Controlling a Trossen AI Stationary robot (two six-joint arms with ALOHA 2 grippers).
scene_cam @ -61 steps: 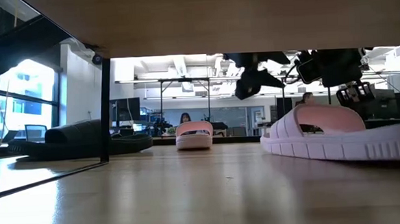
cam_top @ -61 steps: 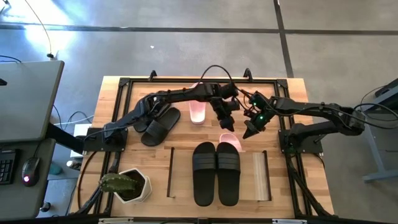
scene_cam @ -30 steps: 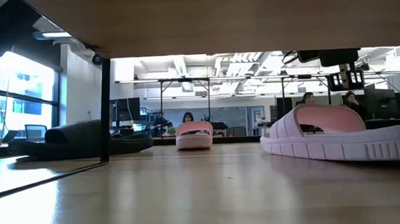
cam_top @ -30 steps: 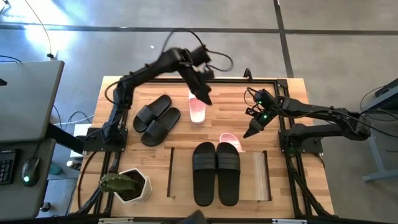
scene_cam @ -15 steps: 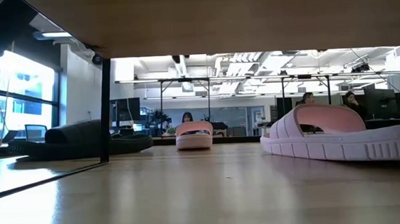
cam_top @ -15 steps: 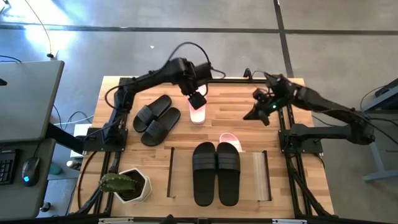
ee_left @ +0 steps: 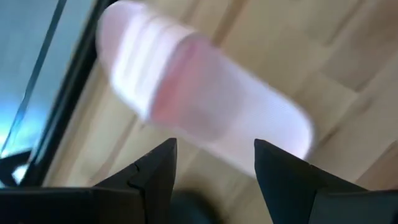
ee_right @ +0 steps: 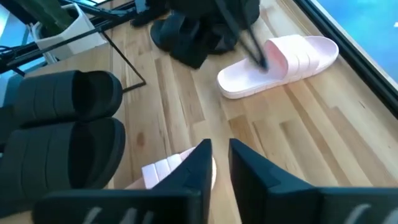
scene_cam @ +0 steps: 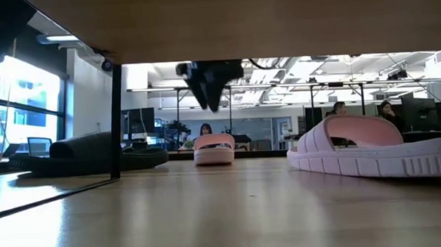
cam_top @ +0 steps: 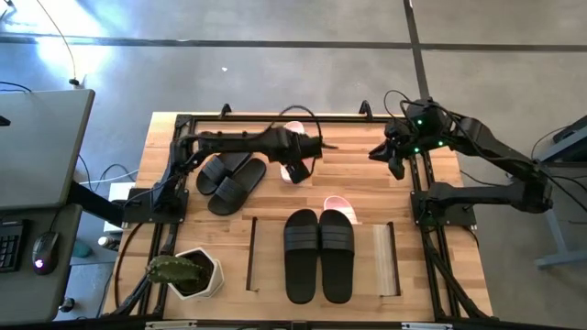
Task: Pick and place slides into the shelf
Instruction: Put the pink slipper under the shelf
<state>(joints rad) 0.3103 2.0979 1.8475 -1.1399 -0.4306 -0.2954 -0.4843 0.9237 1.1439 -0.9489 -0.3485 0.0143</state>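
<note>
- Hovering over the far pink slide (cam_top: 292, 170), the left gripper (ee_left: 214, 163) has its fingers spread, nothing between them.
- Right gripper (ee_right: 220, 157) hangs at the surface (cam_top: 367, 192) edge, fingers slightly parted, empty.
- Black pair (cam_top: 318, 254) sits on the shelf (cam_top: 384, 259).

No lettering, label, brand or number can be read on anything.
</note>
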